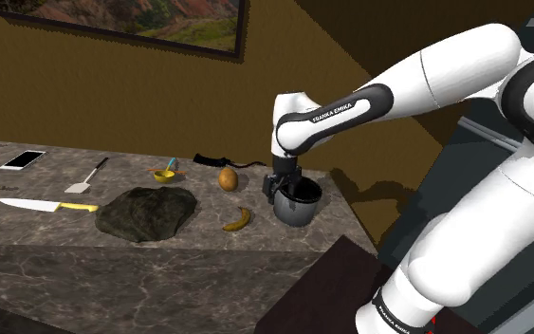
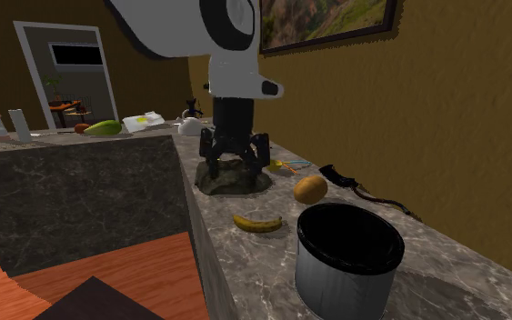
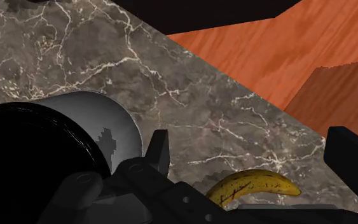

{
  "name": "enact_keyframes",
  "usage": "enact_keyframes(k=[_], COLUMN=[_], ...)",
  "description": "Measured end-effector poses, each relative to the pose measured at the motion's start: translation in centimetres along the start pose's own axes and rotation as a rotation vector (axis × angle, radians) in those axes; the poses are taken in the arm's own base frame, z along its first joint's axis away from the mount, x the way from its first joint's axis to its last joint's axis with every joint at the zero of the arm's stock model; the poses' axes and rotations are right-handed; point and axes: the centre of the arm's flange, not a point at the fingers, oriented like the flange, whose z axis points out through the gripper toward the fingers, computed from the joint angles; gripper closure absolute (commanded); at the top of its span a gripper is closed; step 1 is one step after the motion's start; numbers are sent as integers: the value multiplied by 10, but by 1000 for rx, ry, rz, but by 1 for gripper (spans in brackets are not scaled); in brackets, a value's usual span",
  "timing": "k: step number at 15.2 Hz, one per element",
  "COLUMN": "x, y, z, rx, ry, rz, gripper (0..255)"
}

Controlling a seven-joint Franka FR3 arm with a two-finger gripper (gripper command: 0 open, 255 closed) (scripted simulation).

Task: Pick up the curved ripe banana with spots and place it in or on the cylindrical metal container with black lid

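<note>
A yellow banana (image 1: 237, 220) with dark spots lies on the marble counter, a short way to the shoulder view's left of the grey cylindrical container (image 1: 298, 204) with its black top. My gripper (image 1: 280, 190) hangs open above the counter, close by the container's rim on the banana's side. In the second exterior view the gripper (image 2: 234, 166) is above and behind the banana (image 2: 257, 221), and the container (image 2: 348, 264) stands nearer the camera. In the wrist view the banana (image 3: 254, 186) shows between the spread fingers (image 3: 158, 149), untouched, with the container (image 3: 117, 127) beside one finger.
A brown round fruit (image 1: 228, 178) and a dark lumpy mass (image 1: 148, 213) sit near the banana. Further off lie a yellow-handled knife (image 1: 46, 205), a spatula (image 1: 86, 178), a phone (image 1: 22, 159) and a small yellow bowl (image 1: 165, 174). The counter's front edge (image 1: 160, 249) drops to an orange wooden floor.
</note>
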Motion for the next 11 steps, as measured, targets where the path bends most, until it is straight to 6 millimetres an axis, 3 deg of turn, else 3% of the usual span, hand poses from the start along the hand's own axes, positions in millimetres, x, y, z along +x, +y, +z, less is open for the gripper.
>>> enact_keyframes(k=[11], x=[113], y=[4], z=[84], rx=[26], ry=[48], rz=[138], gripper=[0])
